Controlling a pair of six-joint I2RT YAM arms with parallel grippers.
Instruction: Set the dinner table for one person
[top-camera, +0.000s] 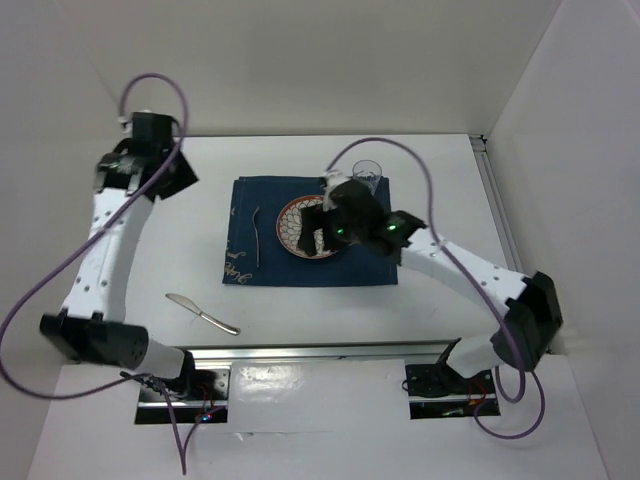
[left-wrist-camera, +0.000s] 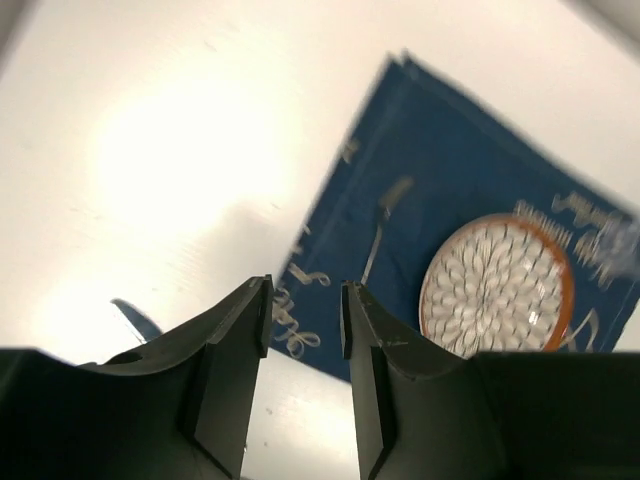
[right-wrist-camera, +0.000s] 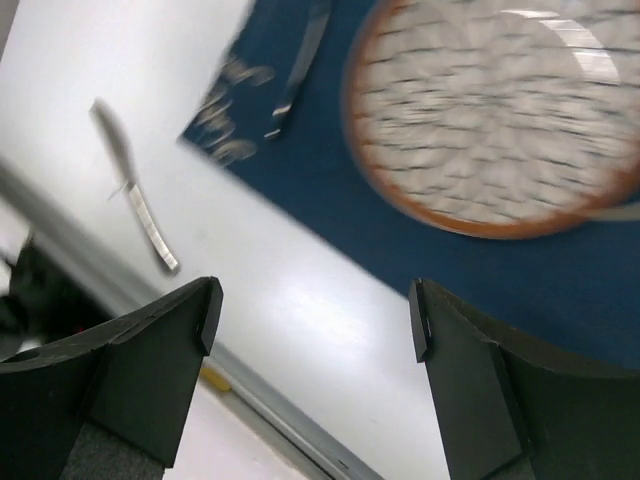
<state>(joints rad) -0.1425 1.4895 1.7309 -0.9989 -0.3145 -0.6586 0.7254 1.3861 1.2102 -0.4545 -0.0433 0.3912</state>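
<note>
We judge the setting partly done: plate, fork and glass are at the mat, centre frame, but the knife lies on bare table at lower left; next comes a low pinch on its thin handle, then a carry beside the plate. At upper left the left gripper stands part open and empty; over the plate the right gripper gapes wide, empty. The table, matte white, fills the middle; an aluminium rail runs along its lower edge.

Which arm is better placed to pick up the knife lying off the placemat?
Probably left: the knife lies on that arm's side, and the left gripper is open and empty; the right gripper hovers over the plate.
</note>
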